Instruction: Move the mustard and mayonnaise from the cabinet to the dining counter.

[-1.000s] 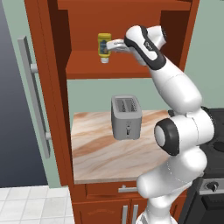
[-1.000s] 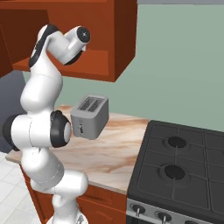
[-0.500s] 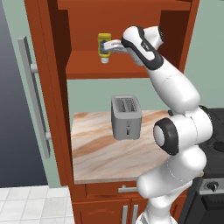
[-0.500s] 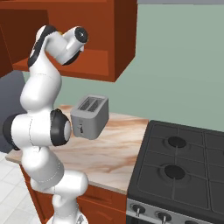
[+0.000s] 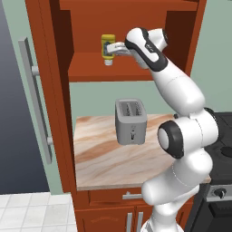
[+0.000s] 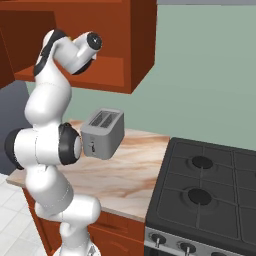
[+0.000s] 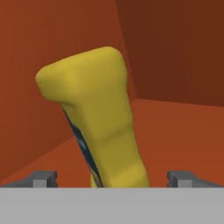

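Well below the fingers, a boxy grey metal two-slot toaster [image 5: 130,121] stands upright on a small beige marble counter [image 5: 99,158] with brown veins. Under that counter run low reddish-brown drawer fronts [image 5: 108,199] with grey handles. Farther off to the side of the toaster, touching the counter's edge, sits a black gas stove [image 6: 210,190] with round burners and knobs along its front.

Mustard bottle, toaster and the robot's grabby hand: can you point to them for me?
mustard [image 5: 108,46]: left base view, on the yellow body.
toaster [image 5: 130,122]: left base view, on its grey front.
gripper [image 5: 114,50]: left base view, between its open fingertips, beside the bottle.
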{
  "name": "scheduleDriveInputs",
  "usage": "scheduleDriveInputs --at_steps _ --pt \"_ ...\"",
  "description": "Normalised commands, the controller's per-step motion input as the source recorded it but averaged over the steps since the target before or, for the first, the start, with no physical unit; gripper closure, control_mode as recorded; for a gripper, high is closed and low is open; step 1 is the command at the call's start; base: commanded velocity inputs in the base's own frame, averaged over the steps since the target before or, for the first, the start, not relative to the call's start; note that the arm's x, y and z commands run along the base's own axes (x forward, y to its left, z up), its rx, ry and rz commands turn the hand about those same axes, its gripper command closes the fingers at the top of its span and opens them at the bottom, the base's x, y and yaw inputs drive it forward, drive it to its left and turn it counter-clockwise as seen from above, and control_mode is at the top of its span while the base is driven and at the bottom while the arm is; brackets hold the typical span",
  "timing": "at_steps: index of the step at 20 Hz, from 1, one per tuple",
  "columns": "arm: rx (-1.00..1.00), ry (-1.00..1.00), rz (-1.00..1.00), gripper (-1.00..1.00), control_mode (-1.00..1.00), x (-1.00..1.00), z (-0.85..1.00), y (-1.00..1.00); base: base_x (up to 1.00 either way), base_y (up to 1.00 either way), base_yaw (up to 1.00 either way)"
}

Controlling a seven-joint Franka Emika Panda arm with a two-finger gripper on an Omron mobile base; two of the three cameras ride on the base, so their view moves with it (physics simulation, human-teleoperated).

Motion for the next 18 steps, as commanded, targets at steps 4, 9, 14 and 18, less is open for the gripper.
scheduleDriveInputs --at_steps 4,9,14,18 --pt "0.00 0.00 0.02 -1.00 -1.00 0.10 0.00 0.00 0.00 0.00 0.00" --pt "0.00 0.00 0.03 -1.00 -1.00 0.13 0.00 0.00 0.00 0.00 0.00" --pt "0.00 0.00 0.03 -1.00 -1.00 0.08 0.00 0.00 0.00 0.00 0.00" --pt "0.00 -0.02 0.06 -1.00 -1.00 0.01 0.00 0.03 0.00 0.00 0.00"
